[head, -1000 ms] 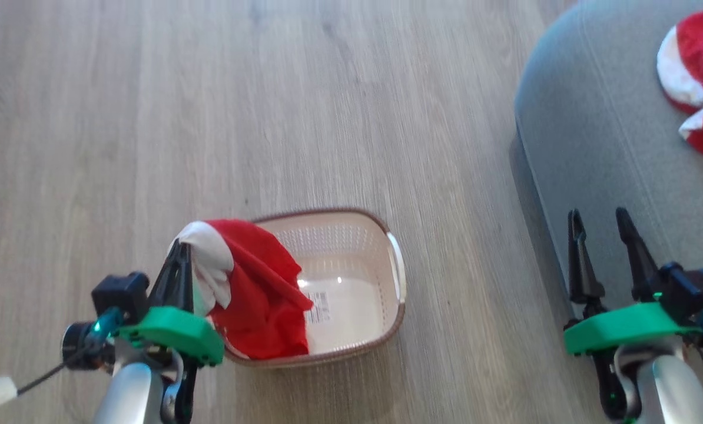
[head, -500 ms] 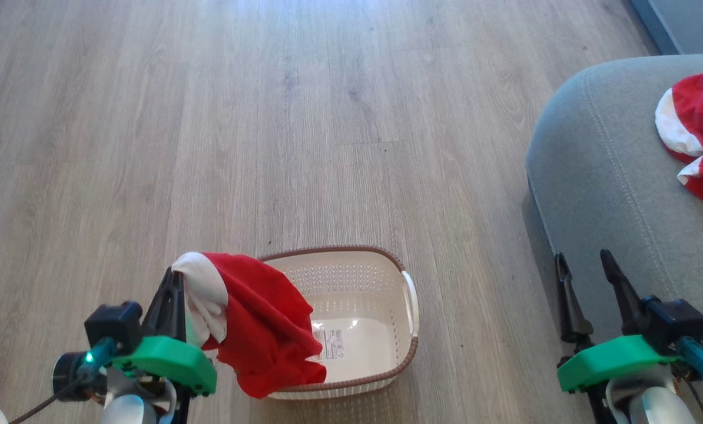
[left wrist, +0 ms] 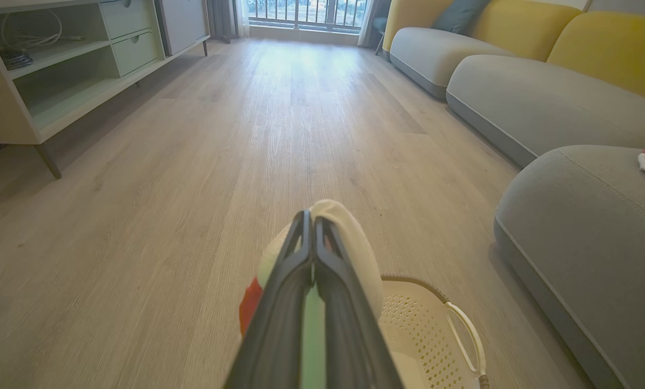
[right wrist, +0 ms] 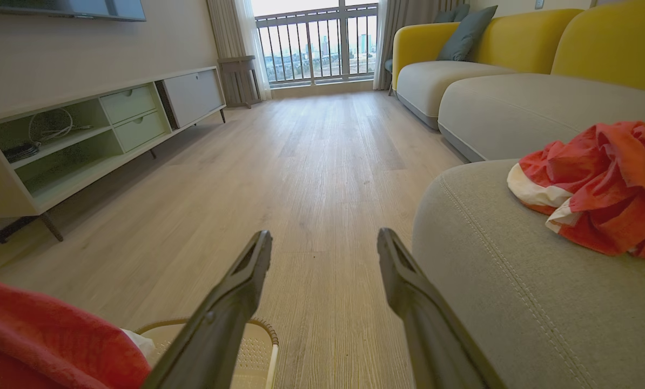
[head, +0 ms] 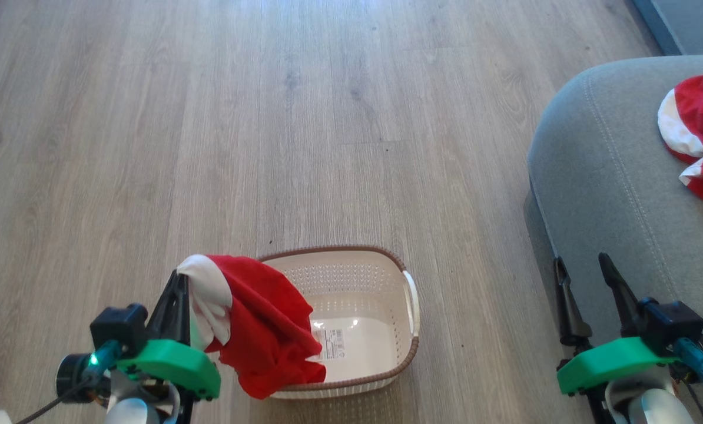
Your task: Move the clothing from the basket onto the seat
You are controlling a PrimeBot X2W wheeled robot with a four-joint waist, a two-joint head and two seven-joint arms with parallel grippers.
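Red clothing (head: 263,330) draped downward from pinching left gripper (head: 179,280) over basket (head: 409,353), right gripper (head: 581,260) spread, empty

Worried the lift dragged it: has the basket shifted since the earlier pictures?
No. The basket keeps its gap to the seat; the head camera moved, not it.

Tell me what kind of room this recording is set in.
Probably a home living room: a grey and yellow sofa, a low cabinet under a wall screen, and a balcony window.
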